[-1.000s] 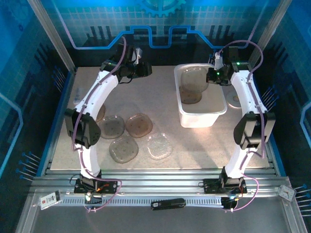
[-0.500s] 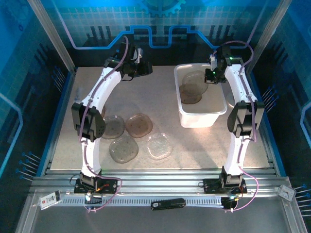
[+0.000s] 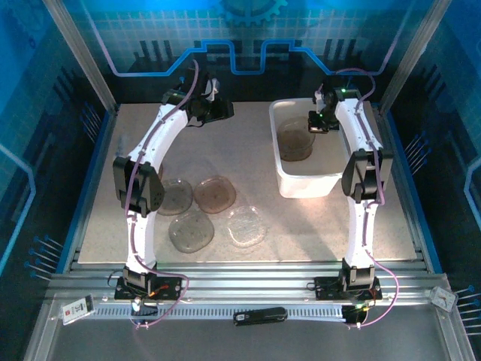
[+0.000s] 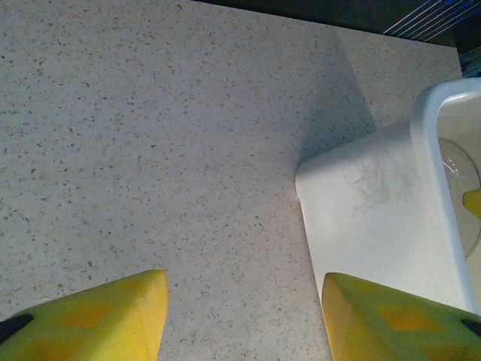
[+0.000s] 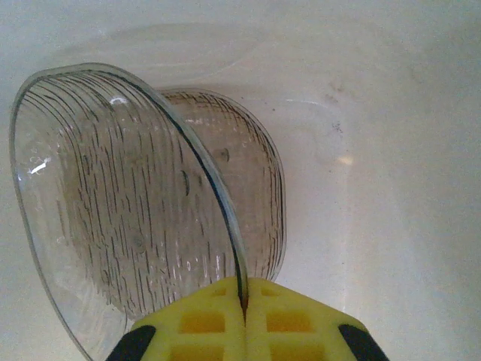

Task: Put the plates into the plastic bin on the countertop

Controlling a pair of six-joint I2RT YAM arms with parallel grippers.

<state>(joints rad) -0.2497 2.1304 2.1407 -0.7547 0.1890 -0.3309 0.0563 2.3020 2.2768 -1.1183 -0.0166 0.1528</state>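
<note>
Edgewise, a plate (image 5: 120,195) hangs tilted in the plastic bin (image 5: 391,113), rim clamped by the right gripper (image 5: 244,304).

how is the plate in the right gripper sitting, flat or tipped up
Tipped up on edge. The right gripper pinches the clear plate by its rim, holding it steeply over a brown plate lying in the bin.
</note>
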